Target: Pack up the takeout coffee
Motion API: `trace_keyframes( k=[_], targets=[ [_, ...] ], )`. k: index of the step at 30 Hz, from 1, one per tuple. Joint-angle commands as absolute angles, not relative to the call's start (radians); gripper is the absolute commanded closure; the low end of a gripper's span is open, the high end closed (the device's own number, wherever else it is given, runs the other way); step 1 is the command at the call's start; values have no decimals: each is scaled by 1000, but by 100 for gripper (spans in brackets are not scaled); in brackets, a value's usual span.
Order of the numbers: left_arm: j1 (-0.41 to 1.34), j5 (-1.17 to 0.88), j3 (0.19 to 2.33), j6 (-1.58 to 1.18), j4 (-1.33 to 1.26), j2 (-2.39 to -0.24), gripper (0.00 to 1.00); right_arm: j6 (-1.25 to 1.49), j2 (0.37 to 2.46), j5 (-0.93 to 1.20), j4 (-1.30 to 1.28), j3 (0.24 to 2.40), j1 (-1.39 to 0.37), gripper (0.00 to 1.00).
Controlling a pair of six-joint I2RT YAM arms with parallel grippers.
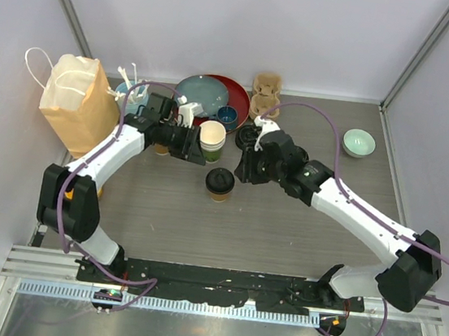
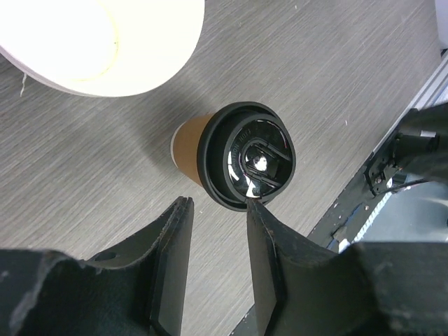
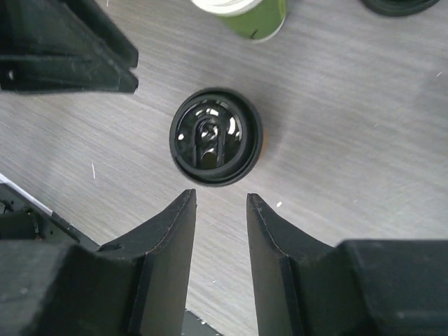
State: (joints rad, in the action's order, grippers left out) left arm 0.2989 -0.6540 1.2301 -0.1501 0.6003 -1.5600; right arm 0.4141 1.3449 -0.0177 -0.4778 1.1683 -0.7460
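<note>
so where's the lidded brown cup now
Top view: the brown cup stands at the middle of the table, just on the near side of the open green cup.

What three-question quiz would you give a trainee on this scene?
1. True or false: the brown-sided paper cup wears a black round plastic lid.
2. Which cup stands open, showing its cream inside? A) the green-sided paper cup B) the brown-sided one
3. Fill in: the left gripper and the right gripper both stand open, holding ____.
Key: 1 true; 2 A; 3 nothing.
</note>
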Motion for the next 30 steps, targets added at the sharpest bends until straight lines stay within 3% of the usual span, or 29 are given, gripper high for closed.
trace_keyframes(
  k=[1, 8, 30],
  targets=[
    [295, -664, 1264, -161, 537, -1580, 58, 555, 1330, -106, -416, 1115, -827, 59],
    [308, -653, 1275, -178, 506, -1615, 54, 647, 1353, -89, -281, 1026, -854, 55],
    [371, -678, 1118, -196, 485, -1605, 55, 583, 1539, 58, -147, 1028, -723, 64]
  ],
)
